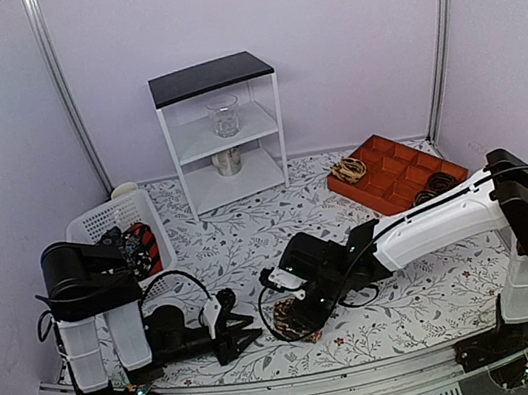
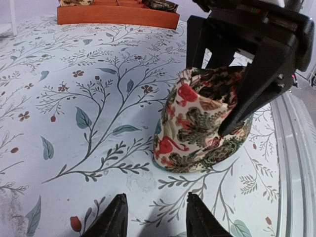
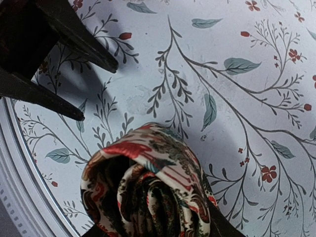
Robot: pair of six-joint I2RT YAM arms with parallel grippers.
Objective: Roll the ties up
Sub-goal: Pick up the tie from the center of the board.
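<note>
Your right gripper point(image 2: 237, 98) is pinching one rolled tie point(image 2: 202, 123) at frame center, left gripper point(image 2: 155, 217) spread and empty, more ties in the basket point(image 1: 87, 227) unrolled.

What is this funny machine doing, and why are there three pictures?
It is a robot with two arms on a flowery table. One picture looks down from above. The other two come from little cameras on each wrist. The right hand is pinching a rolled-up tie that stands on the table. The left hand is open and holds nothing; it points at the roll from nearby. Farther back you can see a white basket, a small white shelf with a glass jar, and an orange tray with compartments.
</note>
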